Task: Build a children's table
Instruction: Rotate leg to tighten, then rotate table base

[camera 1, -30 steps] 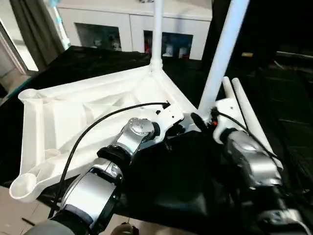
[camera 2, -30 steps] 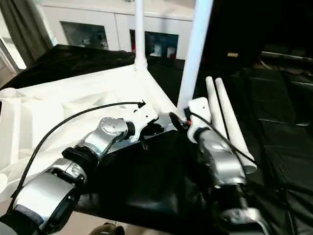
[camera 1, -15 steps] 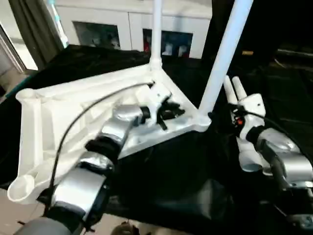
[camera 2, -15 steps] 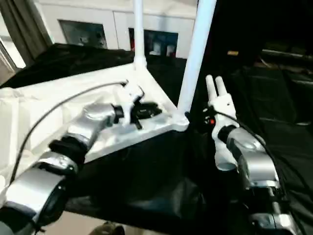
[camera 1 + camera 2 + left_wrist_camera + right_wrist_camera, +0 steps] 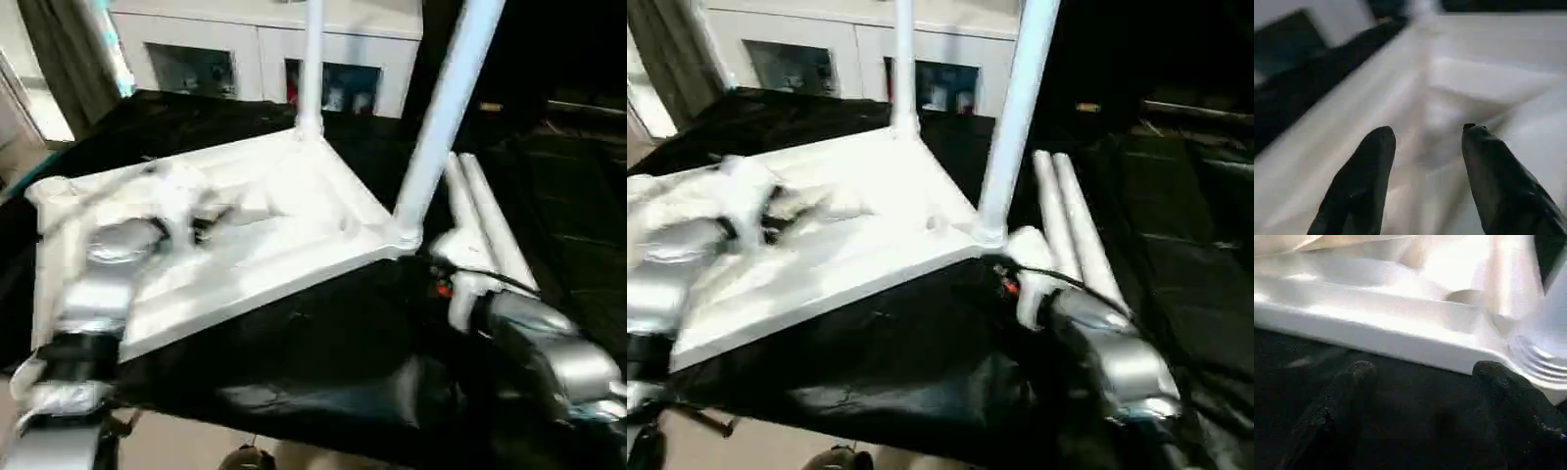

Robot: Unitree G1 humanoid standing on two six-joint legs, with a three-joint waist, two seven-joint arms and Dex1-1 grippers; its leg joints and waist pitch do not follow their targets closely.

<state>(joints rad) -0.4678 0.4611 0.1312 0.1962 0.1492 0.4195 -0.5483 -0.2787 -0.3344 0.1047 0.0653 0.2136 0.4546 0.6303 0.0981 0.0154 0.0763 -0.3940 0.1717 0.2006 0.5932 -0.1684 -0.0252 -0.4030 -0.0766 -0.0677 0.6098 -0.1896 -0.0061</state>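
Observation:
The white tabletop (image 5: 284, 230) lies upside down on black cloth, ribbed underside up. One leg (image 5: 310, 59) stands upright in its far corner socket. A second leg (image 5: 446, 108) stands in the near right corner socket (image 5: 404, 235). Two loose legs (image 5: 482, 230) lie side by side on the cloth to the right. My left gripper (image 5: 1428, 130) hovers open over the ribbed underside toward the left half of the tabletop (image 5: 1484, 83), holding nothing. My right gripper (image 5: 1424, 368) is open and empty above the cloth, just in front of the tabletop's near edge (image 5: 1400, 345) beside that corner socket.
A white cabinet (image 5: 265, 64) with glass doors stands behind the work. Black cloth (image 5: 323, 362) covers the surface in front and to the right. Grey curtains (image 5: 59, 49) hang at the back left. Light floor (image 5: 186, 452) shows past the near edge.
My left arm has swung left across the tabletop, away from the near right corner, and its fingers have opened. My right arm has drawn back off the leg's base.

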